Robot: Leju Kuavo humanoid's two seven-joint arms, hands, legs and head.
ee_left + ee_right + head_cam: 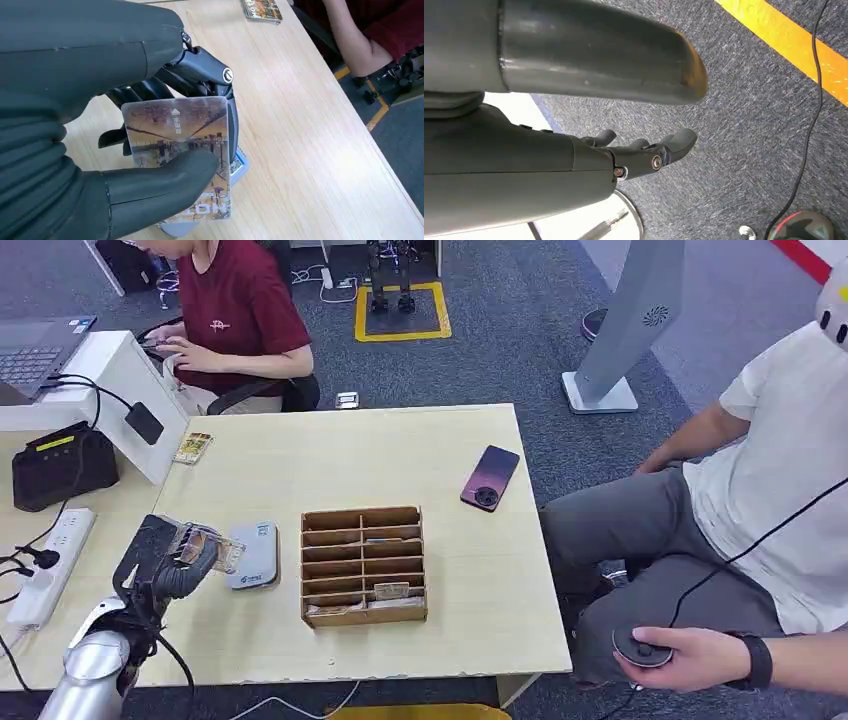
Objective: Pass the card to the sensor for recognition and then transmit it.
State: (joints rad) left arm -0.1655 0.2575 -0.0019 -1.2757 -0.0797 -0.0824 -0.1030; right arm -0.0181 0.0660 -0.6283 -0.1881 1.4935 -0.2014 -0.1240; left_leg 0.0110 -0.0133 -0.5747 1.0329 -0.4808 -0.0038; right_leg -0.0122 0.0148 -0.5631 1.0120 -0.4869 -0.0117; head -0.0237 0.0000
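My left hand [170, 565] holds a printed card [207, 546] between thumb and fingers, near the table's left front. The card hangs just left of the grey card sensor [254, 554], its edge over the sensor's near side. Close up in the left wrist view, the card [177, 137] faces the camera with the thumb [160, 182] pressed across its lower half, and a corner of the sensor [239, 164] peeks out beneath it. My right hand [644, 150] hangs over the grey carpet with its fingers loosely extended and nothing in them.
A wooden slotted organizer [363, 565] stands right of the sensor with cards in its front slots. A purple phone [490, 477] lies at the right, and a small card stack [193, 448] at the back left. A seated person [235, 320] is behind the table, another [760, 530] to the right.
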